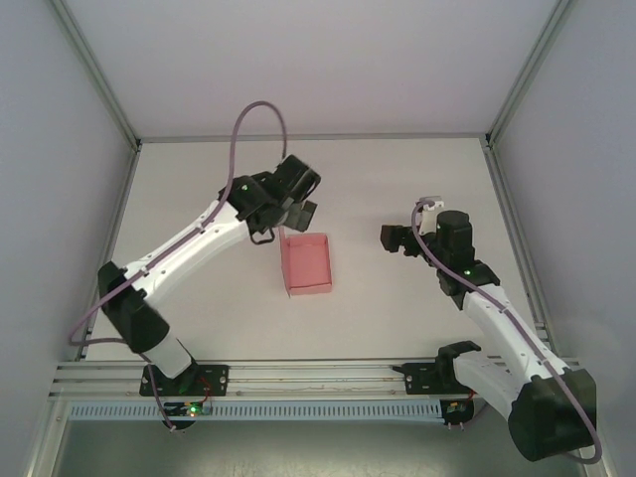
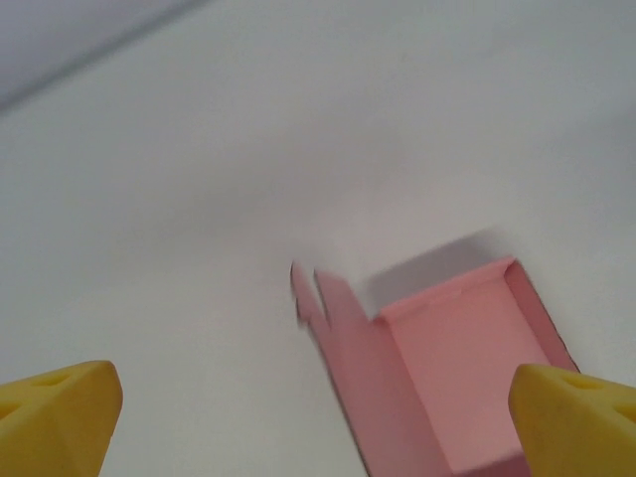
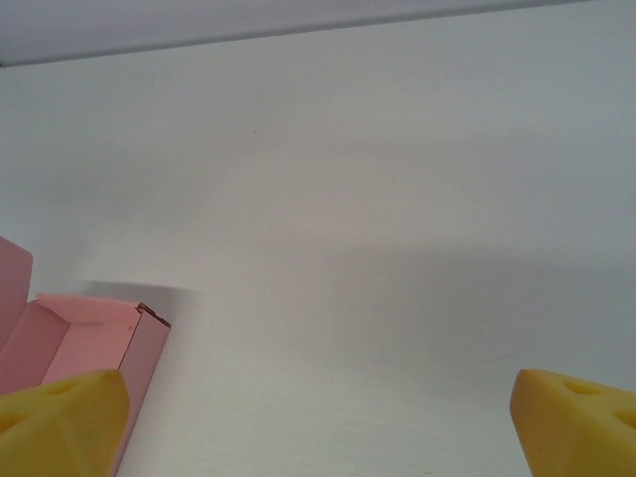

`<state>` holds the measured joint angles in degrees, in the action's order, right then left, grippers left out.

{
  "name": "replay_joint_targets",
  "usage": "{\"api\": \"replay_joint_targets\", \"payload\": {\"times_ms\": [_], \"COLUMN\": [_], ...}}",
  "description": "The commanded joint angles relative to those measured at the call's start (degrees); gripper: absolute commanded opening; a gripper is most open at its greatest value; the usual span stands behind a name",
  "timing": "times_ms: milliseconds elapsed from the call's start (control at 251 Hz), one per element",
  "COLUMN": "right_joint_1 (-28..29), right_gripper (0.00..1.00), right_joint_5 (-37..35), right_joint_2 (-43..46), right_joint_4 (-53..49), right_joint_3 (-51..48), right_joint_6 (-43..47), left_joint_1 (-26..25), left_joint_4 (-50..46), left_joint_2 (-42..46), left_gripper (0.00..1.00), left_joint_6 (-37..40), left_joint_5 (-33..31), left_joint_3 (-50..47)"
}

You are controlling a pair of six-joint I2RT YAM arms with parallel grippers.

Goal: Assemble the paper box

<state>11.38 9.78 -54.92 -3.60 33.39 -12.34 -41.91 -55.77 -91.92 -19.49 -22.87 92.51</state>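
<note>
The pink paper box [image 1: 306, 262] stands on the white table as an open-topped rectangular tray with raised walls. In the left wrist view the paper box [image 2: 467, 368] shows its inside, with one side panel and its tabs standing loose at the left. My left gripper [image 1: 298, 212] hovers just behind the box's far edge, open, its yellow fingertips [image 2: 60, 417] wide apart with nothing between them. My right gripper [image 1: 393, 238] hangs open to the right of the box, apart from it; the box corner [image 3: 89, 348] appears at the lower left of the right wrist view.
A metal frame rail [image 1: 308, 378] runs along the near table edge by the arm bases. Upright frame posts and grey side walls [image 1: 60, 199] close in the table on the left, right and back.
</note>
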Motion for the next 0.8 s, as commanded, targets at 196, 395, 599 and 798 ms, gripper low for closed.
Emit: {"api": "replay_joint_targets", "payload": {"times_ms": [196, 395, 599, 798], "right_joint_1": [-0.1, -0.1, -0.2, -0.2], "right_gripper": [0.98, 0.98, 0.98, 0.98], "right_joint_5": [-1.7, -3.2, -4.1, -0.5], "right_joint_2": [-3.6, -2.2, -0.1, 0.0], "right_joint_4": [1.7, 0.7, 0.7, 1.1], "right_joint_3": [1.8, 1.4, 0.6, 0.4], "right_joint_6": [-1.6, -0.9, 0.6, 3.8], "left_joint_1": [-0.3, 0.8, 2.7, 4.2], "left_joint_4": [-0.6, 0.5, 4.4, 12.8], "left_joint_2": [-2.2, -5.8, -7.0, -4.7], "left_gripper": [0.88, 0.44, 0.0, 0.0], "left_joint_6": [-16.4, -14.3, 1.0, 39.3], "left_joint_5": [8.6, 13.0, 16.0, 28.8], "left_joint_3": [-6.6, -4.9, -3.6, -6.4]}}
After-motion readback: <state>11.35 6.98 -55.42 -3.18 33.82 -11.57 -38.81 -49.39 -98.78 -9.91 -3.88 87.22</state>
